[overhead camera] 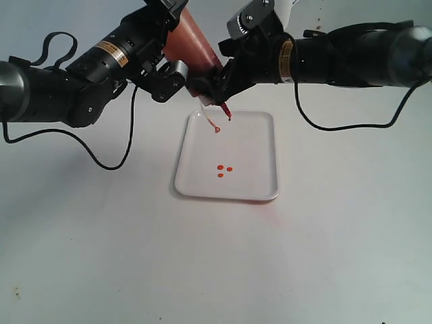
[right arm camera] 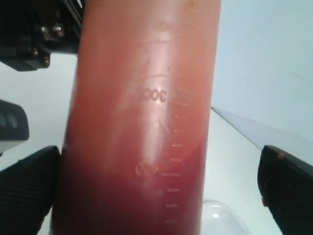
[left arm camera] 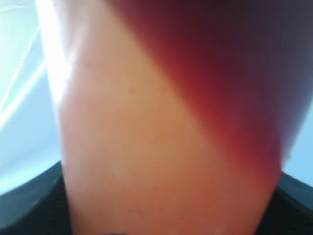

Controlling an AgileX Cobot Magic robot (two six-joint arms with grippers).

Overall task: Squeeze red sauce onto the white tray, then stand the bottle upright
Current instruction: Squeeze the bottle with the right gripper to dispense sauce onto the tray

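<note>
The bottle (overhead camera: 192,44) hangs tilted above the far end of the white tray (overhead camera: 256,135), nozzle (overhead camera: 228,113) pointing down, its small cap (overhead camera: 215,127) dangling on its tether. Dark red sauce sits at the low end of the bottle (right arm camera: 142,122). My left gripper (overhead camera: 173,44) is shut on the bottle's upper body, which fills the left wrist view (left arm camera: 161,147). My right gripper (overhead camera: 214,84) stands open around the lower part; one finger (right arm camera: 29,191) lies against the wall, the other (right arm camera: 288,186) stands clear. Three round drops of red sauce (overhead camera: 223,170) lie on the tray.
The tray lies on a plain pale table (overhead camera: 94,250). Both black arms come in from the far left and far right, with cables (overhead camera: 111,162) hanging in loops below them.
</note>
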